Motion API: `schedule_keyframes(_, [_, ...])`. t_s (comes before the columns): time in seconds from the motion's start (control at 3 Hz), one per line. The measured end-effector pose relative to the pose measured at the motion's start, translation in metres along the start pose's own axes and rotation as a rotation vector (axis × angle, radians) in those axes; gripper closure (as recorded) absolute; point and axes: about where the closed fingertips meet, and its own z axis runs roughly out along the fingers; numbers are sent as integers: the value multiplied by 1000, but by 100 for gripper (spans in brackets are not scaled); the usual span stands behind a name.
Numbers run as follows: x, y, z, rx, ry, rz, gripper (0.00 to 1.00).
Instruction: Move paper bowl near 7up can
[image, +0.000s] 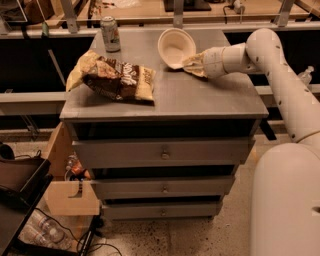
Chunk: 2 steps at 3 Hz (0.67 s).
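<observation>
The paper bowl (175, 48) is off-white and tipped up on its edge, its opening facing the camera, at the back middle of the grey cabinet top (200, 95). My gripper (192, 64) reaches in from the right and is shut on the bowl's right rim. The 7up can (110, 34) stands upright at the back left corner of the top, well to the left of the bowl.
A large brown and yellow snack bag (112, 78) lies on the left half of the top, in front of the can. The cabinet has drawers (162, 152) below. A wooden workbench (150, 10) runs behind. A cardboard box (70, 197) sits on the floor at the left.
</observation>
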Motion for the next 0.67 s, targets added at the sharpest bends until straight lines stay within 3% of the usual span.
schedule_keyframes(0.33, [-20,-39,-25,-43,70,-85,100])
schedule_keyframes(0.67, [-64,-116,-75,-129,225,-262,100])
